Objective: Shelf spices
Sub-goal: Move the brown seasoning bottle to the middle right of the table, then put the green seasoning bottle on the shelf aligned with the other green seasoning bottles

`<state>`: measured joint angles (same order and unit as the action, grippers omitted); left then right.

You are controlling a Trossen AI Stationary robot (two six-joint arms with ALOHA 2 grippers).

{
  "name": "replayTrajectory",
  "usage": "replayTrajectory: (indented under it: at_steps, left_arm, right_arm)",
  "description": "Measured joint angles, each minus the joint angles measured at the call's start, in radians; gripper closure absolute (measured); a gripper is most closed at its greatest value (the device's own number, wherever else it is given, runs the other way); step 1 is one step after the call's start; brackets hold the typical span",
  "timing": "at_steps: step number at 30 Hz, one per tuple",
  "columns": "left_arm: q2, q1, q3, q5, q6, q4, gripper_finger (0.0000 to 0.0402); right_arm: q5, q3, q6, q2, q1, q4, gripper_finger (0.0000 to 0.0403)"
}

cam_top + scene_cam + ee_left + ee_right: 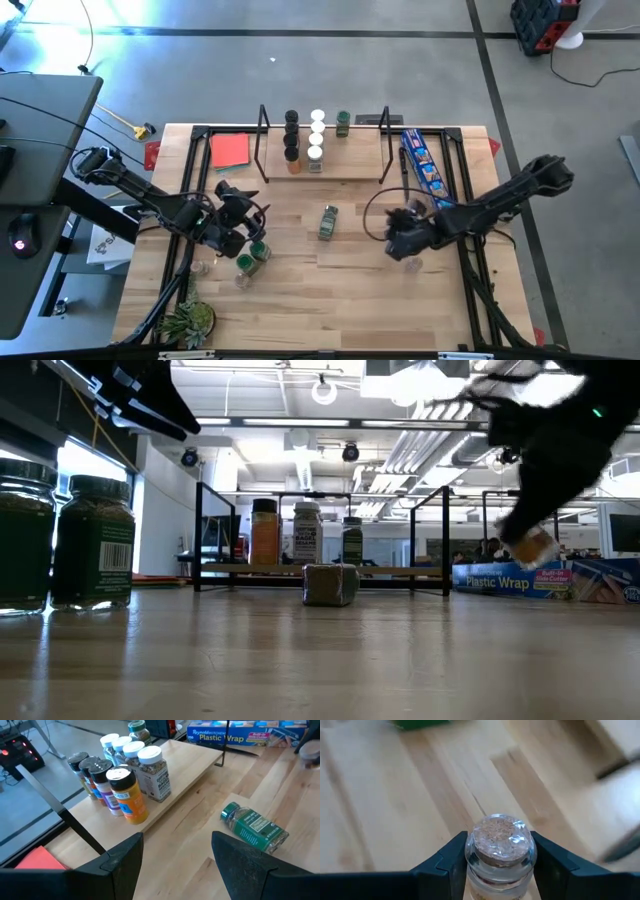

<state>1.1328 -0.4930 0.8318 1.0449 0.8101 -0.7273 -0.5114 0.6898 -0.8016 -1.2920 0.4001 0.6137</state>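
Observation:
The shelf (345, 172) stands at the table's far middle and carries several spice jars (125, 770) upright in rows on its board. A green-lidded jar (328, 222) lies on its side on the table in front of the shelf. My right gripper (403, 243) hovers right of it, shut on a small glass jar with a cork lid (501, 837). My left gripper (177, 855) is open and holds nothing; it hangs at the left (240, 214) and points toward the shelf. Two upright green-lidded jars (250, 260) stand just near of it. My right gripper pinches the cork-lidded jar between its two fingers at the glass shoulder just under the cork (470, 862), one finger on each side. The fingers slant down from the table's right. The jar is lifted clear of the table (535, 547), cork end pointing up toward the wrist.
A long blue plastic wrap box (424, 165) lies right of the shelf, and a flat red square (230, 150) lies left of it. A small green plant (190, 322) sits at the near left corner. Black frame rails (468, 190) run along both table sides.

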Motion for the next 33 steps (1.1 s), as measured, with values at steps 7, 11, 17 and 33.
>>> replayTrajectory:
  at_steps: [7, 11, 17, 33]
  left_arm:
    - [0.0, -0.008, 0.0, 0.019, 0.0, 0.0, 0.0172]
    - [0.0, -0.008, 0.0, 0.015, 0.0, 0.0, 0.0172]
    - [0.0, -0.008, 0.0, 0.015, 0.001, 0.001, 0.0172]
    - [0.0, -0.007, 0.0, 0.009, 0.0, 0.024, 0.0172]
  right_arm:
    - [-0.188, -0.28, -0.204, 0.092, 0.116, -0.307, 0.024]
    - [-0.225, -0.345, -0.276, 0.089, 0.153, -0.32, 0.024]
    - [-0.231, -0.359, -0.332, 0.09, 0.179, -0.323, 0.0223]
    - [-0.045, -0.108, -0.256, 0.089, 0.176, 0.051, 0.0109]
